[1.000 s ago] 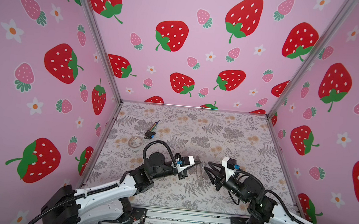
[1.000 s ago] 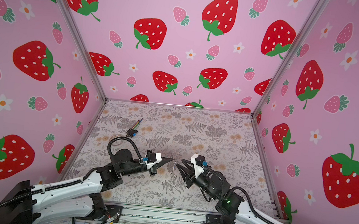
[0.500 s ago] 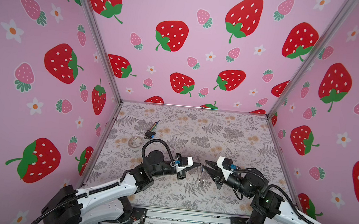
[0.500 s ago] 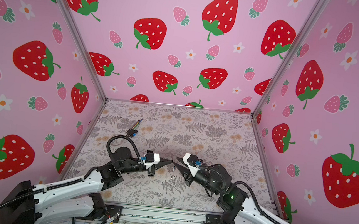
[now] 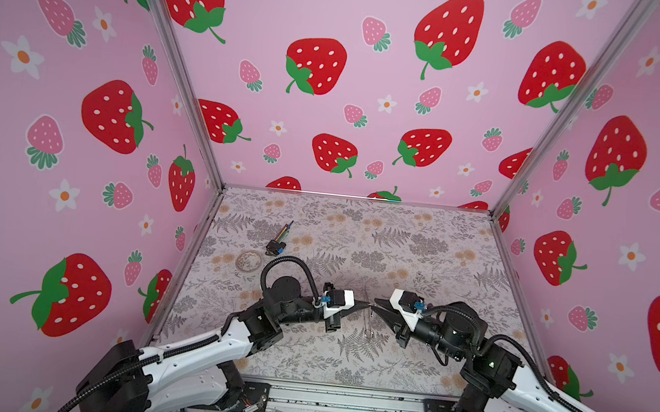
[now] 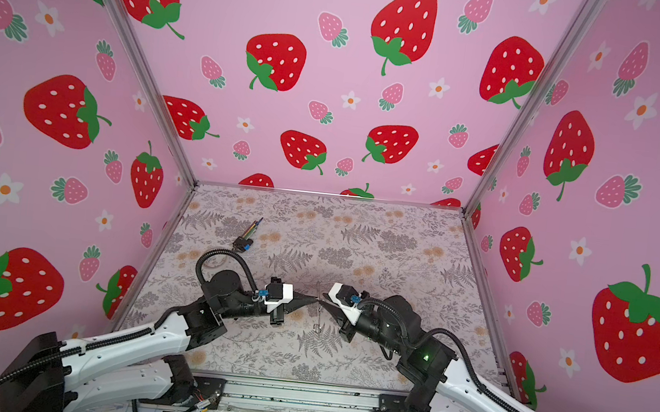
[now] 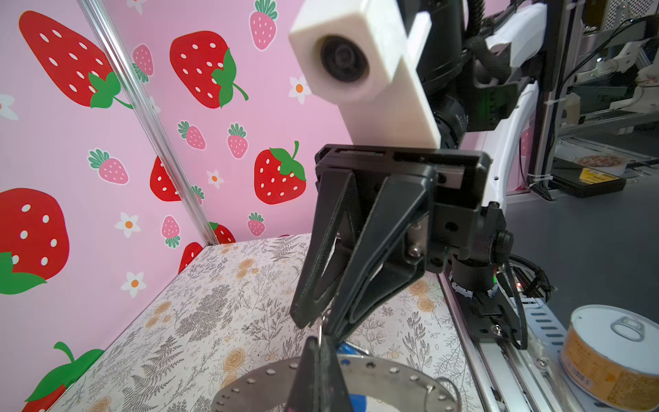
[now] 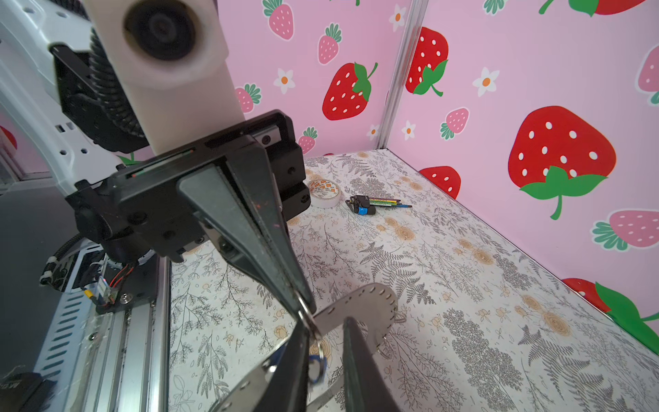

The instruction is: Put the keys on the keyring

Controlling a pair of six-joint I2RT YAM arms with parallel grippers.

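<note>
Keys [image 8: 316, 367] show as a scrap of bright blue low in the gap between the right gripper [image 8: 326, 324] fingers in the right wrist view. They sit close against one finger, with a thin wire loop just above. The silver key itself is too small to make out, and I cannot tell whether the fingers touch the tag. In the left wrist view a bit of the same blue peeks out just behind the tip of the left gripper [image 7: 321, 343].

The keyring [image 8: 360, 303] is up off the table [image 5: 421, 233] and tilted. Its holed rim meets the left gripper tip, whose jaws are pressed together on that rim. The right gripper's jaws stand narrowly apart, with the keyring's rim and the blue tag showing in the gap.

In both top views the two grippers meet tip to tip over the near middle of the table. There the keyring appears edge-on, as a thin line hanging below the meeting point.

Toward the far left corner lie a roll of tape [image 5: 249, 260] and, just beyond it, a plug [image 5: 276, 246] with coloured wires, both well apart from the grippers
</note>
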